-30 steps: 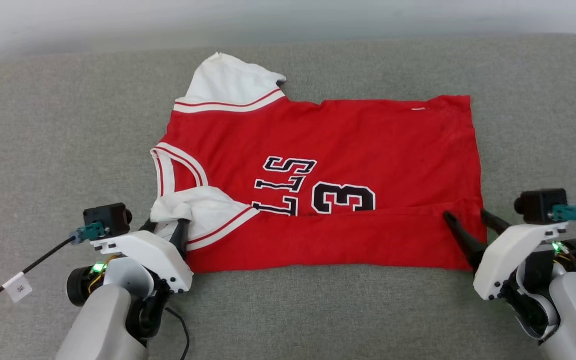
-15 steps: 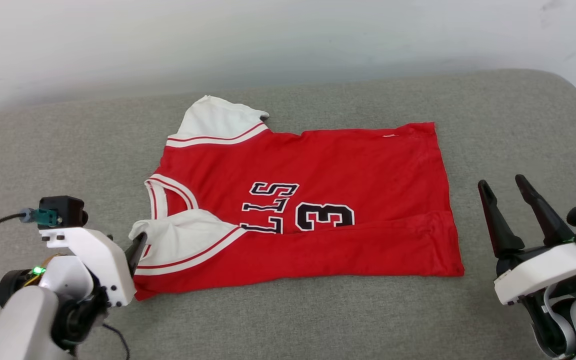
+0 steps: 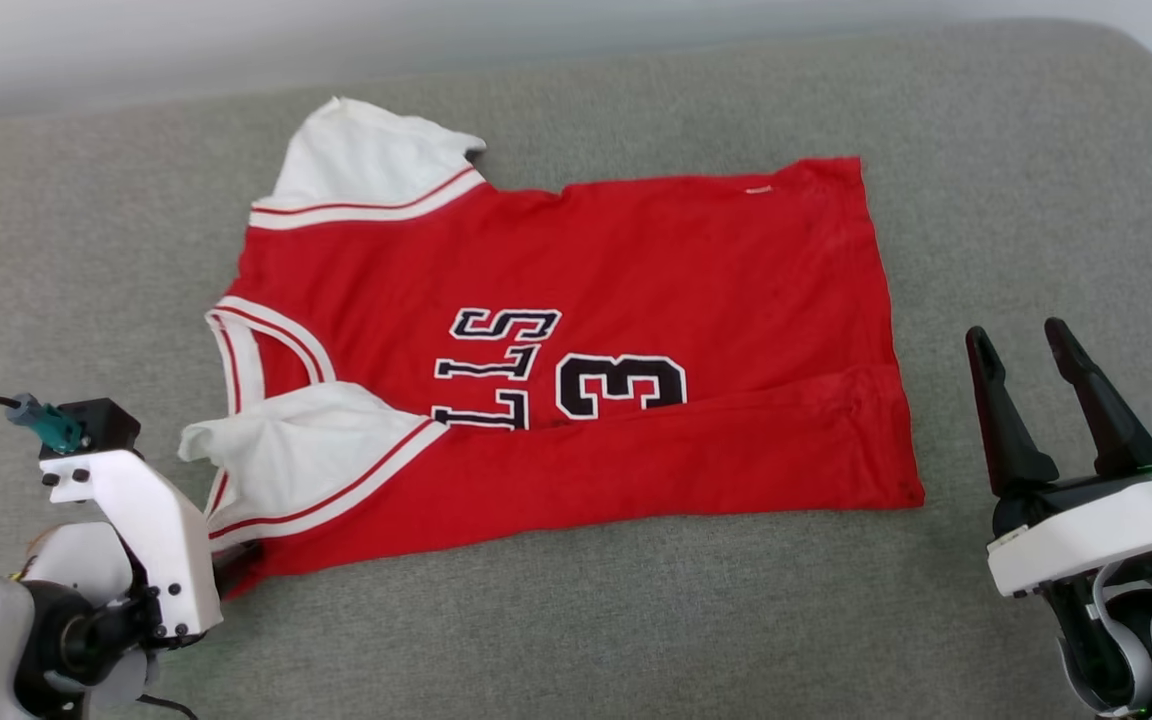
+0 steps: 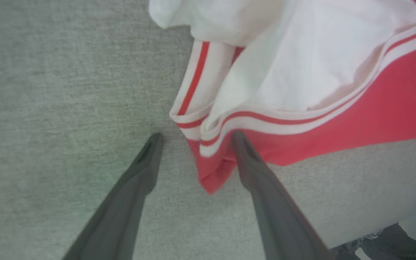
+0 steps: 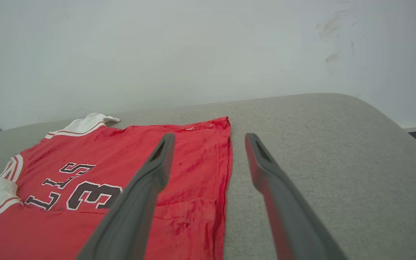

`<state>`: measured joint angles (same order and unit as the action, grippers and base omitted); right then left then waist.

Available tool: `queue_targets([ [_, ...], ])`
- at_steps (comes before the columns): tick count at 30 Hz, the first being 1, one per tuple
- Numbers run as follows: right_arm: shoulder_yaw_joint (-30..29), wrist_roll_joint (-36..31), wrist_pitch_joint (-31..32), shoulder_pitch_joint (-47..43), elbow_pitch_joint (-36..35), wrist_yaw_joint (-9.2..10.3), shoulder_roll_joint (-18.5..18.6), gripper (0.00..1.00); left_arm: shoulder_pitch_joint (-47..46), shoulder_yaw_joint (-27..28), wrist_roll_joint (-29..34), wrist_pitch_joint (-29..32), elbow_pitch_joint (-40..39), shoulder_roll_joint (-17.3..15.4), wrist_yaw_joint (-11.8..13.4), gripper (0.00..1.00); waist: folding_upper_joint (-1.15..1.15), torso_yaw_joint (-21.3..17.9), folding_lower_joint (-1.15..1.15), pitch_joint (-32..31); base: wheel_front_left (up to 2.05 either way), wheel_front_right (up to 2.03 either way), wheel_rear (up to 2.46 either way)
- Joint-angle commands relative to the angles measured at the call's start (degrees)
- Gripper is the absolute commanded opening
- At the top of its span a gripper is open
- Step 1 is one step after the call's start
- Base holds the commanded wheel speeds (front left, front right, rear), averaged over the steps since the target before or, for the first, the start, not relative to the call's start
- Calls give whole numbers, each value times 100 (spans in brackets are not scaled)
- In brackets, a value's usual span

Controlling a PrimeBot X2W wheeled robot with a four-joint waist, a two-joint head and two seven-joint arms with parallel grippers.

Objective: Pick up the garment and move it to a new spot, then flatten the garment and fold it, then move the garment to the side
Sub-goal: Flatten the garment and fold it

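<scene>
Two grippers flank the shirt, both spread wide and holding nothing. The shirt lies flat on the grey cushion, its long axis running left to right: collar left, hem right, near edge folded over. Your left gripper is the closer one. It sits low, with the shirt's near-left corner between its fingers. Your right gripper stands raised, fingers pointing far, just right of the hem and clear of it.

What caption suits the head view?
Open left gripper and right gripper at either end of the partly folded garment on a grey cushion.
</scene>
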<state>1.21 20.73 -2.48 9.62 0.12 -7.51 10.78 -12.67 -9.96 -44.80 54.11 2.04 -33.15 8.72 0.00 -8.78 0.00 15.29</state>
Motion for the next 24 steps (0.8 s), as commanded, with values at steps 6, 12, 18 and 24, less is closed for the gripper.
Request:
queue_targets([
  [6, -138, 103, 131, 77, 60, 4, -36, 100, 248, -118, -292, 26, 253, 391, -15, 0, 0, -121, 0, 266, 0, 0, 0],
  [12, -344, 514, 1007, -30, 213, 4, 211, 100, 139, -8, -183, -481, 288, 428, -157, 0, 0, 30, 0, 42, 0, 0, 0],
  [18, -413, 788, 2615, -44, 426, 4, 553, 100, 56, 81, -115, -817, 28, 400, -254, 0, 0, 248, 0, -173, 0, 0, 0],
  [24, -181, 1095, 3915, 369, 915, 4, 507, 100, -187, -39, 76, -1048, -453, 475, -295, 0, 0, 562, 0, 63, 0, 0, 0],
])
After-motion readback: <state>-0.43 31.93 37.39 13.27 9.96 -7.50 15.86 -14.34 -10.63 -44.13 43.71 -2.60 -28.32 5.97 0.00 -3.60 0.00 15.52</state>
